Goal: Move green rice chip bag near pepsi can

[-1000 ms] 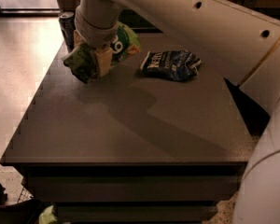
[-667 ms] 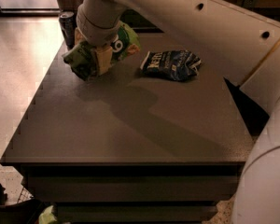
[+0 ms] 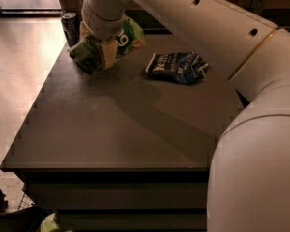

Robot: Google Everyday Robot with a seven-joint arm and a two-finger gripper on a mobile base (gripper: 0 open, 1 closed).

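Observation:
The green rice chip bag (image 3: pixel 128 38) is crumpled at the back left of the dark table (image 3: pixel 121 124), held in my gripper (image 3: pixel 100 54). The gripper's pale fingers are shut on the bag's lower left end, and the bag's dark green circle shows to the right of the wrist. The pepsi can (image 3: pixel 70 28) stands upright at the table's back left corner, just left of the gripper and bag, a small gap away. My white arm comes in from the upper right and hides part of the bag.
A dark navy chip bag (image 3: pixel 176 67) with white lettering lies at the back right of the table. The table's left edge drops to a shiny floor (image 3: pixel 17 71). My robot body (image 3: pixel 256 178) fills the lower right.
The gripper with the green bag has shifted slightly toward the back of the table. The can and the navy bag have not moved.

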